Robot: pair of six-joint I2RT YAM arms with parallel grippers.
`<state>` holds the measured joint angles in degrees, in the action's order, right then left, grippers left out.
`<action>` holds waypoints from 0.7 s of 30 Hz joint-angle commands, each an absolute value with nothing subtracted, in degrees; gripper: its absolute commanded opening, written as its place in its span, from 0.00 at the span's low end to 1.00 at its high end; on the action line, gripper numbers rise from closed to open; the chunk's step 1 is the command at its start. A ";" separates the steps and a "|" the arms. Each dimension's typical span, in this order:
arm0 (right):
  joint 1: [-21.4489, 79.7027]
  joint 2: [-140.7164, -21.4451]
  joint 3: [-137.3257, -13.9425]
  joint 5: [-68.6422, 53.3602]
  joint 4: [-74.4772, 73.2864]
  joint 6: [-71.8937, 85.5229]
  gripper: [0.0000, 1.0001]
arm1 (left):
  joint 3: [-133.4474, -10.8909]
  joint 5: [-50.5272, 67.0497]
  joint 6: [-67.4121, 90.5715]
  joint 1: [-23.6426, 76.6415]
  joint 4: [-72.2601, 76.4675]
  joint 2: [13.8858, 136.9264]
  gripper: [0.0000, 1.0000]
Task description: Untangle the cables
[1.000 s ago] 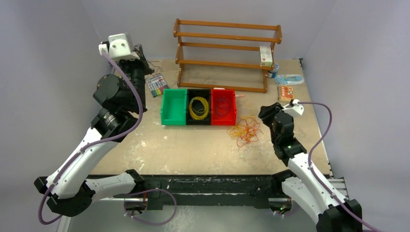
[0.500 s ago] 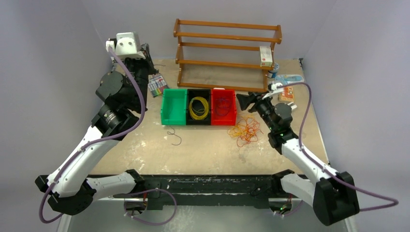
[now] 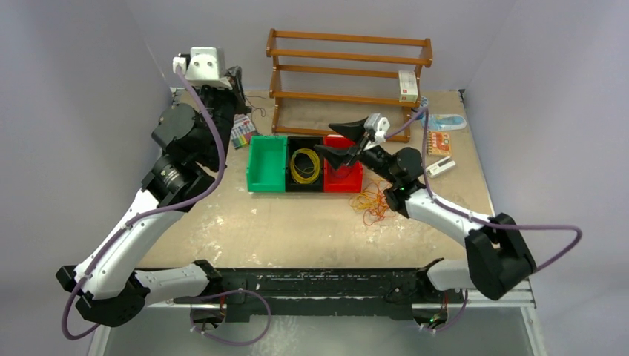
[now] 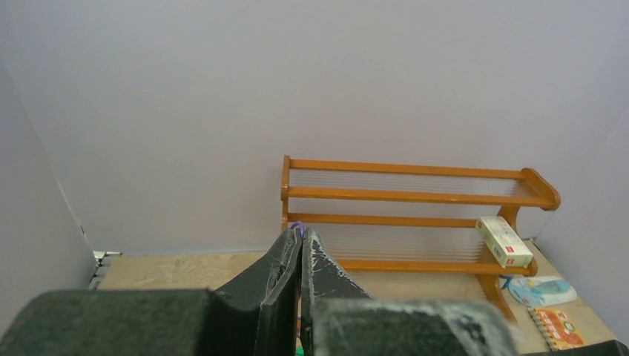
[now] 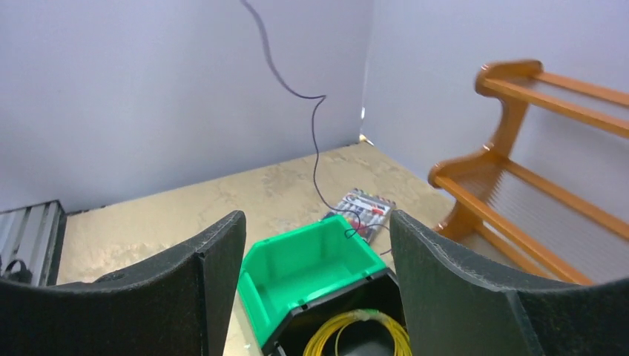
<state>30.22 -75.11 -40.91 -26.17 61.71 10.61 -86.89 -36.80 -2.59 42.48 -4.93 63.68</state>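
Note:
My left gripper (image 3: pixel 236 78) is raised at the back left, shut on a thin dark purple cable (image 3: pixel 257 113) that dangles toward the marker pack. In the left wrist view a purple loop (image 4: pixel 297 225) pokes out between the tips of the shut left gripper (image 4: pixel 300 231). My right gripper (image 3: pixel 324 137) hovers open and empty over the bins. The right wrist view has the right gripper (image 5: pixel 315 222) above the green bin (image 5: pixel 311 259), the yellow coil (image 5: pixel 363 334), and the hanging purple strand (image 5: pixel 314 148). A tangle of orange cables (image 3: pixel 374 197) lies on the table. The yellow coil (image 3: pixel 305 165) lies in the black bin.
Green (image 3: pixel 256 176), black and red (image 3: pixel 357 178) bins stand in a row mid-table. A wooden rack (image 3: pixel 348 67) holding a white box (image 3: pixel 407 85) stands at the back. A marker pack (image 3: pixel 240 132) lies at the left; a booklet (image 3: pixel 438 141) and small items lie at the right.
My right arm has swung left from the table's right side to above the bins, its jaws widening. The left gripper has shifted slightly right with the purple strand.

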 commanded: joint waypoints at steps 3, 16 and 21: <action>31.73 -82.80 -44.44 -36.77 86.46 6.83 0.72 | -89.73 -32.21 -0.90 42.26 -5.45 64.98 0.00; 36.74 -92.41 -51.90 -37.48 90.13 -4.84 0.68 | -89.87 -31.55 0.29 42.23 -6.06 64.17 0.00; 38.38 -94.46 -54.91 -37.96 86.01 -9.00 0.66 | -89.91 -30.87 0.70 42.26 -6.06 64.12 0.00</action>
